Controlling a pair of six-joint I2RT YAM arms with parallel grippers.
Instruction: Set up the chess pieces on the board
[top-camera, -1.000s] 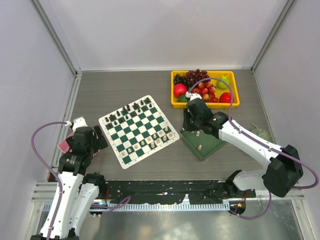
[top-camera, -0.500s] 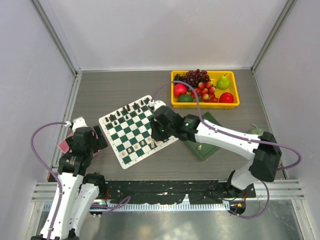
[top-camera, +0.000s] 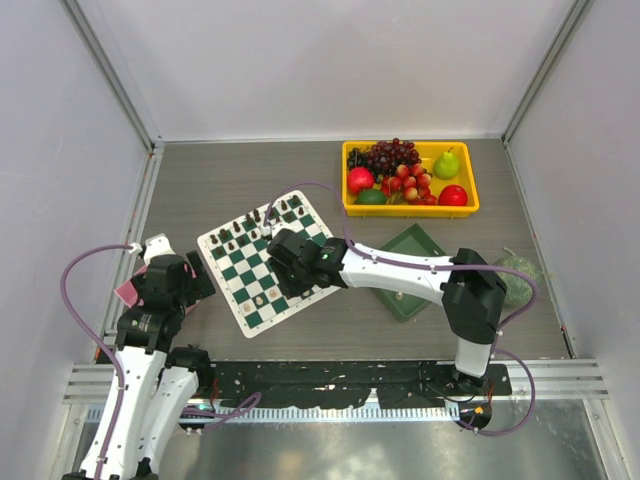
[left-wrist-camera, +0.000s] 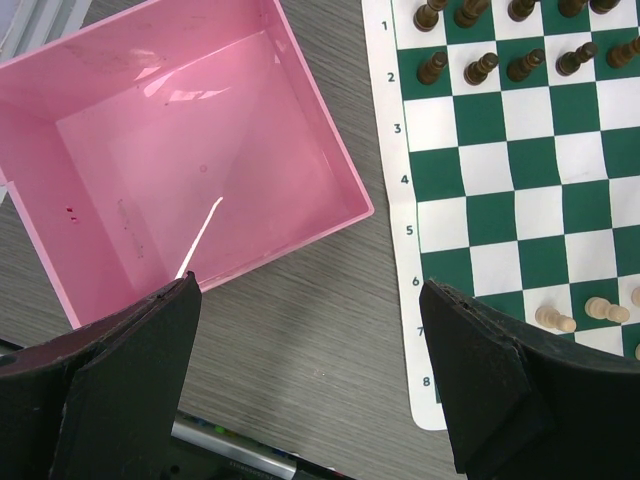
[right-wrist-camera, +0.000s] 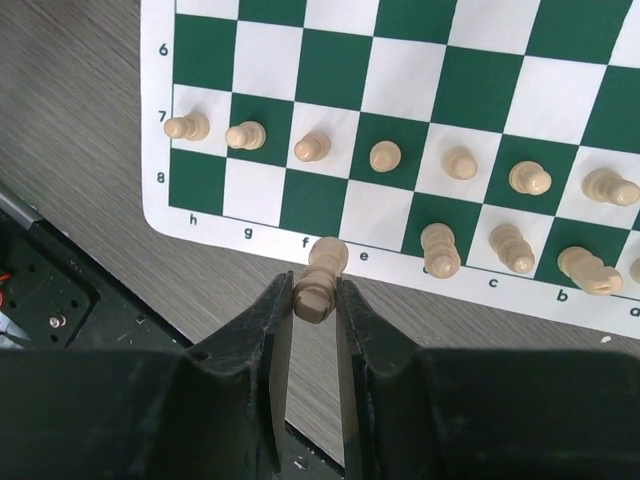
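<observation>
The green and white checkered board (top-camera: 255, 262) lies left of centre; it also shows in the left wrist view (left-wrist-camera: 510, 200) and the right wrist view (right-wrist-camera: 400, 110). Dark pieces stand on its far rows. Several cream pieces (right-wrist-camera: 384, 156) stand on rows 7 and 8. My right gripper (right-wrist-camera: 314, 290) hovers over the board's near edge (top-camera: 290, 268), shut on a cream piece (right-wrist-camera: 320, 282) held above the border by column f. My left gripper (left-wrist-camera: 310, 390) is open and empty over bare table between a pink box and the board.
A pink box (left-wrist-camera: 170, 170) sits left of the board. A dark green tray (top-camera: 415, 275) with a cream piece (top-camera: 399, 295) lies right of the board. A yellow fruit bin (top-camera: 410, 178) stands at the back right. A green netted object (top-camera: 517, 280) lies far right.
My right gripper has carried a cream piece from the dark green tray leftward over the board's near edge. The left arm has not moved.
</observation>
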